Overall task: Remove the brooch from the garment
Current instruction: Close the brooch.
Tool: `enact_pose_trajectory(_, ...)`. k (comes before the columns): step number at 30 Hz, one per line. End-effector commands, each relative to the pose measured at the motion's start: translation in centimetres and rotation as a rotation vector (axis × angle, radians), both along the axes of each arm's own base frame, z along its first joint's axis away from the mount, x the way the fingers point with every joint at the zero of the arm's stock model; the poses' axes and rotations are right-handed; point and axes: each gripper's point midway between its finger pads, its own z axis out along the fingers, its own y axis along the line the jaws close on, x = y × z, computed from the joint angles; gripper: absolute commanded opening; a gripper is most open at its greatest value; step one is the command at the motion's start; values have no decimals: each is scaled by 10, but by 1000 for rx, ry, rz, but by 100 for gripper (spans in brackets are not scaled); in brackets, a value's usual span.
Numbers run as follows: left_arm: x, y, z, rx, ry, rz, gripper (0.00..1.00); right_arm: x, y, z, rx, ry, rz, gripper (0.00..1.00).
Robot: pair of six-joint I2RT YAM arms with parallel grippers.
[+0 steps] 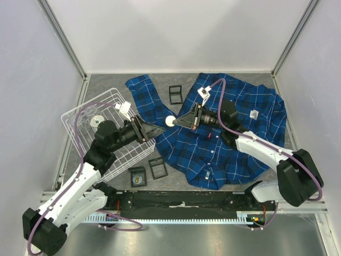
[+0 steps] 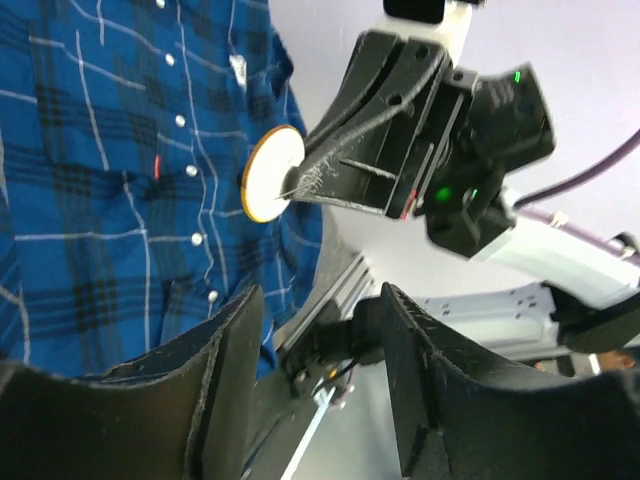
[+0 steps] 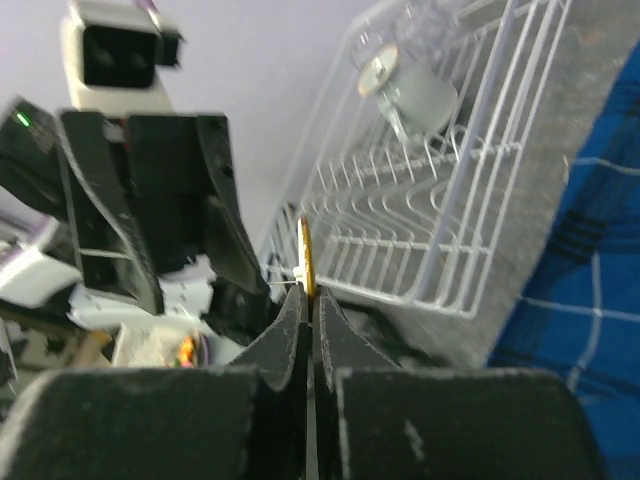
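Note:
The garment point(image 1: 229, 133) is a blue plaid shirt spread flat at the right of the table; it also shows in the left wrist view point(image 2: 110, 180). The brooch point(image 1: 170, 121) is a small round white disc with a gold rim, held in the air off the shirt's left edge. My right gripper point(image 1: 173, 122) is shut on its edge; the disc point(image 3: 307, 262) sticks up edge-on from the closed tips, and it faces the left wrist camera point(image 2: 273, 175). My left gripper point(image 1: 161, 130) is open and empty, just left of and below the brooch.
A white wire basket point(image 1: 98, 133) lies tilted at the left with a round object point(image 1: 96, 121) in it. Small black frames lie on the mat at the back point(image 1: 175, 94) and near the front point(image 1: 157, 167), point(image 1: 137, 176).

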Motion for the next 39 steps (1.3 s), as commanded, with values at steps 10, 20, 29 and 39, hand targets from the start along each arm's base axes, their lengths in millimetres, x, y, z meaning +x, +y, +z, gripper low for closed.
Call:
enact_pose_trajectory(10,-25,-29,-29,300,-150,-387,47,-51,-16,-3,-122,-126,305,0)
enact_pose_trajectory(20,-20,-29,-28,262,-168,-328,43,-49,-15,14,-69,-115,283,0)
enact_pose_trajectory(29,-12,-41,-19,225,-196,-303,36,-49,-7,22,-31,-109,269,0)
enact_pose_trajectory(39,-14,-39,-16,213,-203,-295,29,-57,-5,10,-75,-112,295,0)
